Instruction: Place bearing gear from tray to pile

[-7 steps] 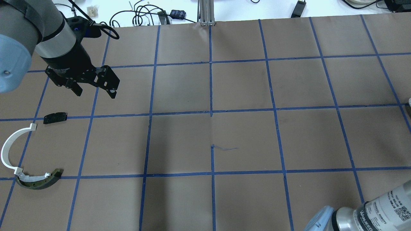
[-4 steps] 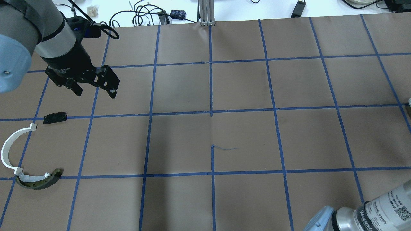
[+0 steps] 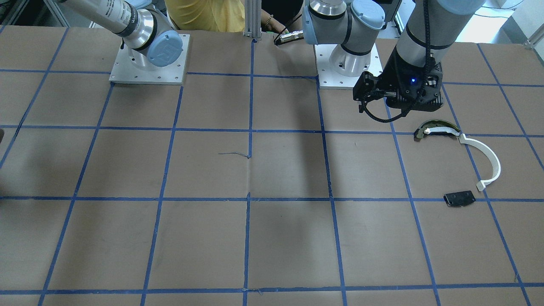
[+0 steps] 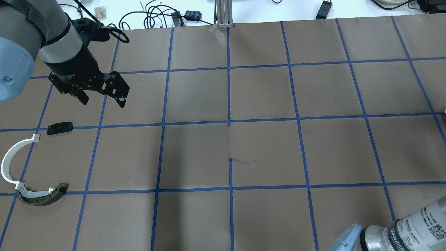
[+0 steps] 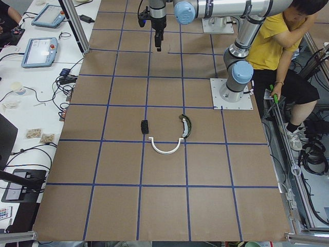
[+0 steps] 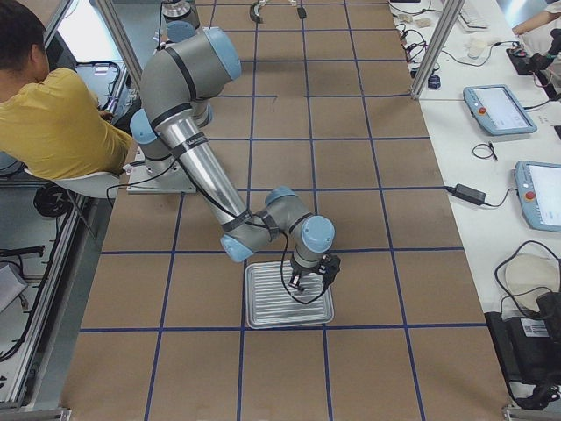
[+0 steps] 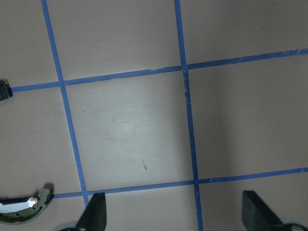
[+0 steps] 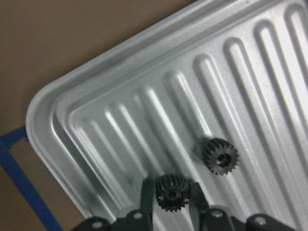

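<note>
I am watching the right gripper (image 8: 172, 195) at the right end of the table (image 4: 264, 94). It is pinching a small black gear (image 8: 171, 191) between its two fingers (image 8: 147, 199), narrow around the teeth, over a corner of the ribbed metal tray (image 8: 43, 113). A second gear (image 8: 220, 156) is lying just beside it in the tray (whether the pinched one is clearing the metal, I cannot tell). Toward the left end, the left gripper (image 4: 103, 101) is hanging spread wide, holding nothing, near the pile: a black plate (image 4: 60, 127), a white arc (image 4: 8, 164) and an olive curved piece (image 4: 41, 199), the last two touching end to end.
</note>
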